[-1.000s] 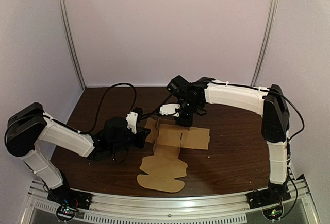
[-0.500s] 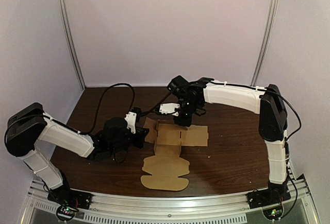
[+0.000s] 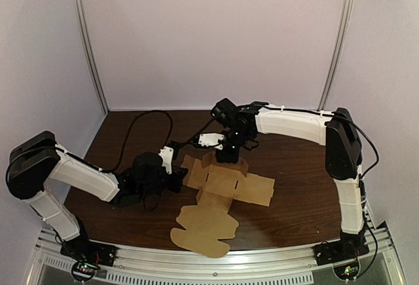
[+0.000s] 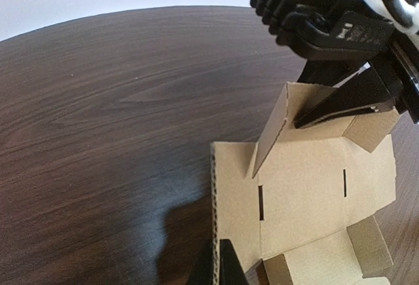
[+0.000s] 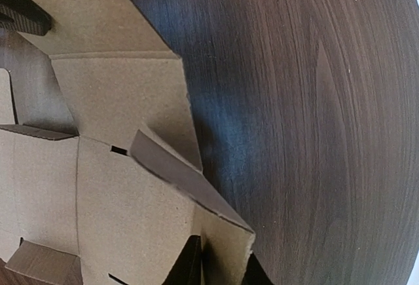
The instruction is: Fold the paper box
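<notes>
Cardboard in mid-fold: the box (image 3: 226, 181), a die-cut corrugated blank, lies mostly flat at the centre of the table (image 3: 294, 154) in the top view, its scalloped lid (image 3: 200, 227) spread toward the lower edge of the frame. The left gripper (image 3: 179, 179) is clamped on the blank's left panel (image 4: 234, 213), whose raw fluted edge runs up between the fingers (image 4: 226, 264) at the bottom of the left wrist view. The right gripper (image 3: 226, 156) is closed on the far wall (image 5: 222, 226), pinching it near a corner at the bottom of the right wrist view, with a small tab (image 5: 167, 164) standing up beside it. The sheet looks light, stiff across its panels and ready to hinge at the scored creases, so it will likely slide or swing on the smooth wood if pulled from one side only. Holds close to a crease, on a panel edge instead of a thin tab, look safest; hard pinching could crush the flutes.
</notes>
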### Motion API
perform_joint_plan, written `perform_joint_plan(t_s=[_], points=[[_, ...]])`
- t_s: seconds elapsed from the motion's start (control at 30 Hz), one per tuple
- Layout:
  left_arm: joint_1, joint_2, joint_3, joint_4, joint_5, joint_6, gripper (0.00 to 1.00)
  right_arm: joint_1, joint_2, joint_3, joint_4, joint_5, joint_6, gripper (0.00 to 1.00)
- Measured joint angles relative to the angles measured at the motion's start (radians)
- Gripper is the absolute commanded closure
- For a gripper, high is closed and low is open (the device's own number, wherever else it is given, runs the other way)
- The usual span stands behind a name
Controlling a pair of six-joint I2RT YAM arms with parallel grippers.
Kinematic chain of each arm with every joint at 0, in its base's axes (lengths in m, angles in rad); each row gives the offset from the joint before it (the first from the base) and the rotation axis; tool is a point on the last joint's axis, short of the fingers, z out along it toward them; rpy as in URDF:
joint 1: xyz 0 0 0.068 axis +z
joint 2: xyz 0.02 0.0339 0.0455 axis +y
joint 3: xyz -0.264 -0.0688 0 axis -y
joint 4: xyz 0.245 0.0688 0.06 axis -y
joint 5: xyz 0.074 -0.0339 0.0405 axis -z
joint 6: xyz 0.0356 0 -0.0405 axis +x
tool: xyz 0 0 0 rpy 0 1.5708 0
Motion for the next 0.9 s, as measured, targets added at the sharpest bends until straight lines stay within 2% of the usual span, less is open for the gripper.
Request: perform_joint_plan(t_s=[0.27,0.53,0.9], points=[[-0.001,-0.025,0.0,-0.065,-0.038,0.0,1.0,-0.009,0.006,0.034,-0.07,0.006,-0.006,0.72],[-0.002,-0.082,-0.019,-0.09,-0.1,0.001,1.0,-0.07,0.015,0.069,-0.209,-0.064,0.016,0.78],[-0.002,-0.082,-0.021,-0.09,-0.105,0.0,1.0,-0.09,0.029,0.108,-0.225,-0.141,0.066,0.8]])
